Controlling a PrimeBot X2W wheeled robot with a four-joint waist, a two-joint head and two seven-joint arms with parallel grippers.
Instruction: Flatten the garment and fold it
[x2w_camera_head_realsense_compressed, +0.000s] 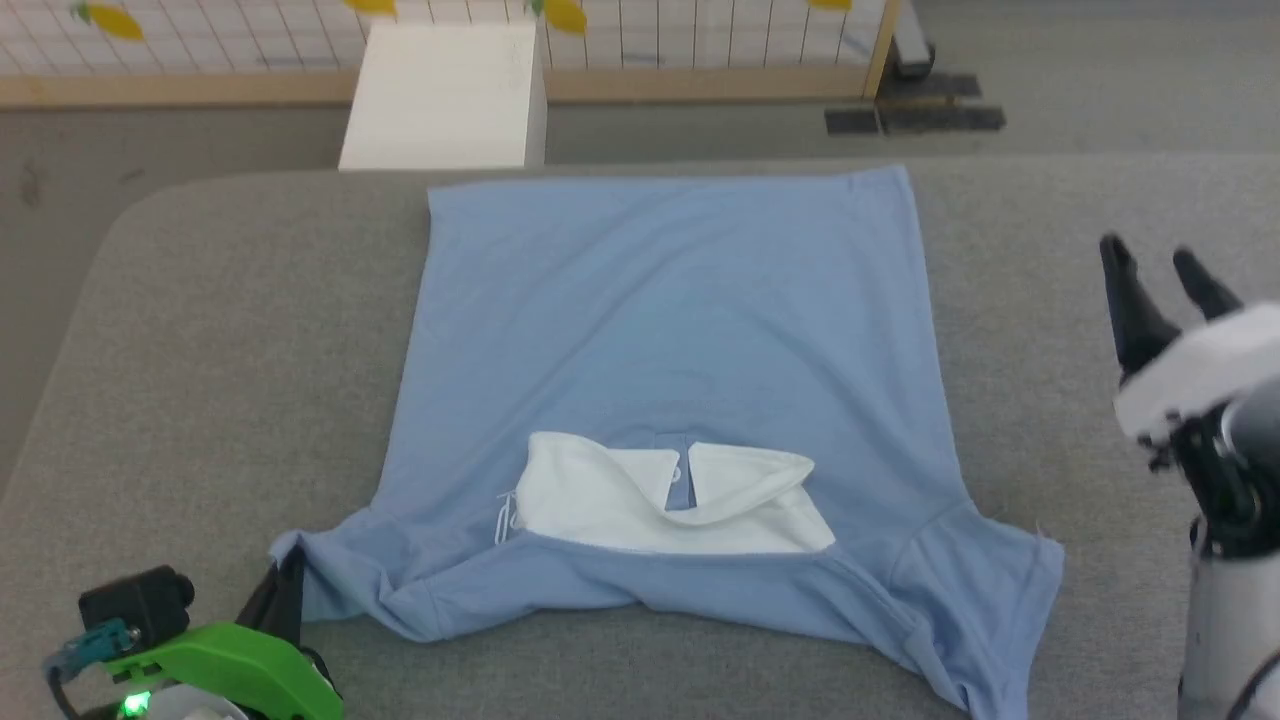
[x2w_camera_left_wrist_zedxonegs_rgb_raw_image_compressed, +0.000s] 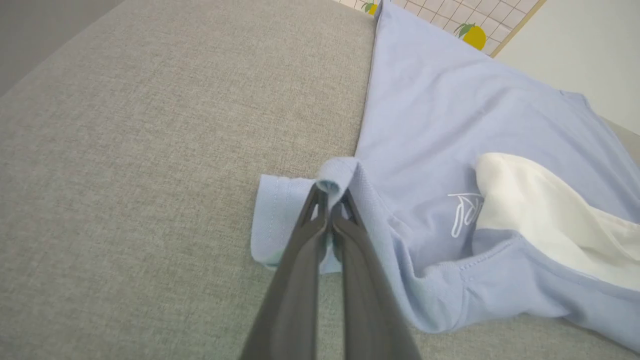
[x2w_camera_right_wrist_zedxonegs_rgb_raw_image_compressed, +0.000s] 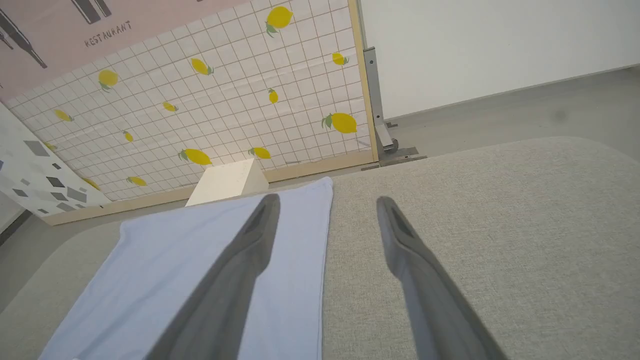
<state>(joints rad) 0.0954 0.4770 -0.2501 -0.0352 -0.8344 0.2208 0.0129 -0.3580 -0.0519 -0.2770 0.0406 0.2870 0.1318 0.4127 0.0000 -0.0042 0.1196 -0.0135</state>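
The garment (x2w_camera_head_realsense_compressed: 670, 320) is lying spread across the grey counter (x2w_camera_head_realsense_compressed: 230, 330), its hem at the far edge and the white collar piece (x2w_camera_head_realsense_compressed: 640, 500) nearest me. Its body is lying fairly smooth, but the sleeve on my left (x2w_camera_left_wrist_zedxonegs_rgb_raw_image_compressed: 280, 210) is rolling over on itself, and the sleeve on my right (x2w_camera_head_realsense_compressed: 990, 590) is creasing near the counter's front.

My left gripper (x2w_camera_left_wrist_zedxonegs_rgb_raw_image_compressed: 331, 196) is pinching the rolled edge of the left sleeve, fingers almost meeting with a fold of blue cloth between the tips; my right gripper (x2w_camera_head_realsense_compressed: 1150, 262) is hovering with its fingers wide apart, holding nothing, over bare counter beside the garment's right edge.

I am judging the step in hand to be flattening, with folding not yet begun. To do it well I should be drawing the sleeve outward and low, away from the body, so the roll is opening rather than dragging the whole shirt; I should be releasing only once the cuff is lying flat; soft cloth is likely to curl back, so a slow pull is suiting it; the right sleeve is needing the same.
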